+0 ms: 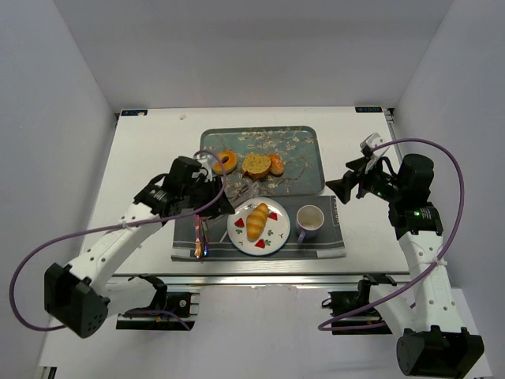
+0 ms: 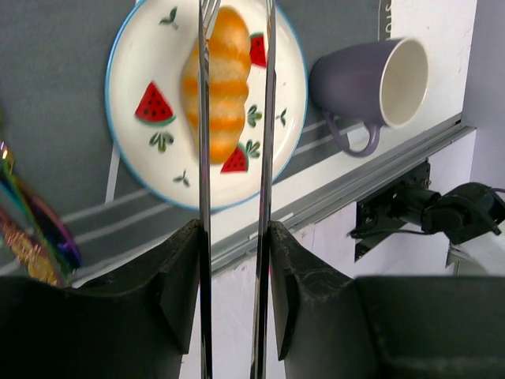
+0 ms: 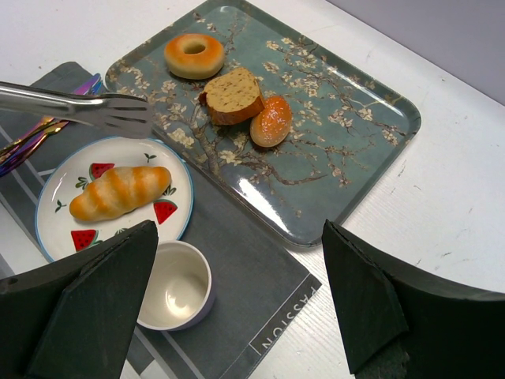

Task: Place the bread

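Observation:
A golden bread roll lies on the white watermelon-patterned plate, also seen in the left wrist view and the right wrist view. My left gripper is shut on metal tongs. The two tong arms stand apart. In the right wrist view the tong tips hover empty over the plate's far edge. My right gripper is open and empty, above the table to the right of the tray.
A floral tray behind the plate holds a donut, a bread slice and a small bun. A purple mug stands right of the plate on the grey placemat. Iridescent cutlery lies at its left.

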### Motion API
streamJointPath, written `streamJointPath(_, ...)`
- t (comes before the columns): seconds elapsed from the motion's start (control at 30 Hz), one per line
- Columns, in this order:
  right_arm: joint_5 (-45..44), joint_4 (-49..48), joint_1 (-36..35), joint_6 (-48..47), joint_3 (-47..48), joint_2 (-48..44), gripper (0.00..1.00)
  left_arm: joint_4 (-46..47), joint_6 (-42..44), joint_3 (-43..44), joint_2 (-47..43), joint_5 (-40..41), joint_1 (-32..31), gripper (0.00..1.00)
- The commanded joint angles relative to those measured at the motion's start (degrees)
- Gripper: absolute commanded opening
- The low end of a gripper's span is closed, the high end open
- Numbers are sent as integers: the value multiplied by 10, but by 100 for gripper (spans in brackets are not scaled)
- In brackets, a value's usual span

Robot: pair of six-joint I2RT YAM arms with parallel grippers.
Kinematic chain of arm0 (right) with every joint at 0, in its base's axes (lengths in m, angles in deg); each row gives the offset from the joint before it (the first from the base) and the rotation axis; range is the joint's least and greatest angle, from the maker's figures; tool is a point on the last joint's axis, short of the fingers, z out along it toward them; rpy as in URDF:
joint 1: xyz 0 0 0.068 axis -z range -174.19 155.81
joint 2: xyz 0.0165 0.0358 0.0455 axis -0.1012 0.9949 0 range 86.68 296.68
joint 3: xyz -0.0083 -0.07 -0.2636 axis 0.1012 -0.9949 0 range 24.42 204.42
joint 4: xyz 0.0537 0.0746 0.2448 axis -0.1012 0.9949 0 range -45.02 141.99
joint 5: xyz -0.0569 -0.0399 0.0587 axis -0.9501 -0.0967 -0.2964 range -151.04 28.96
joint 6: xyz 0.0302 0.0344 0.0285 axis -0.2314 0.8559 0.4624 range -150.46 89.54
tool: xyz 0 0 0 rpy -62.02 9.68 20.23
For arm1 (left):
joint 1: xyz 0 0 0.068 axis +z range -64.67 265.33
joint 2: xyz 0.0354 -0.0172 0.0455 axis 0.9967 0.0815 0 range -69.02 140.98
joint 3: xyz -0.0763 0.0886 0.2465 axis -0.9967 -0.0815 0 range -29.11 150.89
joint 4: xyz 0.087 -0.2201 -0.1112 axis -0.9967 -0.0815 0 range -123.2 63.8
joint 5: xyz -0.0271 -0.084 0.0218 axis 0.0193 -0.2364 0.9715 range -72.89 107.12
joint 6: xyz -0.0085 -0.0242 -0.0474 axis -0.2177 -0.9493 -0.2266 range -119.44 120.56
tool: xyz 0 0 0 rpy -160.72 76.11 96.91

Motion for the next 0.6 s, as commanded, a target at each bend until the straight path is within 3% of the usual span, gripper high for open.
streamJointPath(0.0,10,-17,-3,-1,-4,-6,89,53,13,48,47,-28,1,47)
streamJointPath(0.13,7,-18,-3,-1,-5,-6,89,100,-8,73,115,-51,1,46)
streamJointPath(0.37,3,-12,-3,-2,-7,-8,89,109,-10,139,178,-9,1,45)
streamJointPath(0.57,3,-16,-3,-2,-9,-6,89,11,117,238,216,15,-1,43)
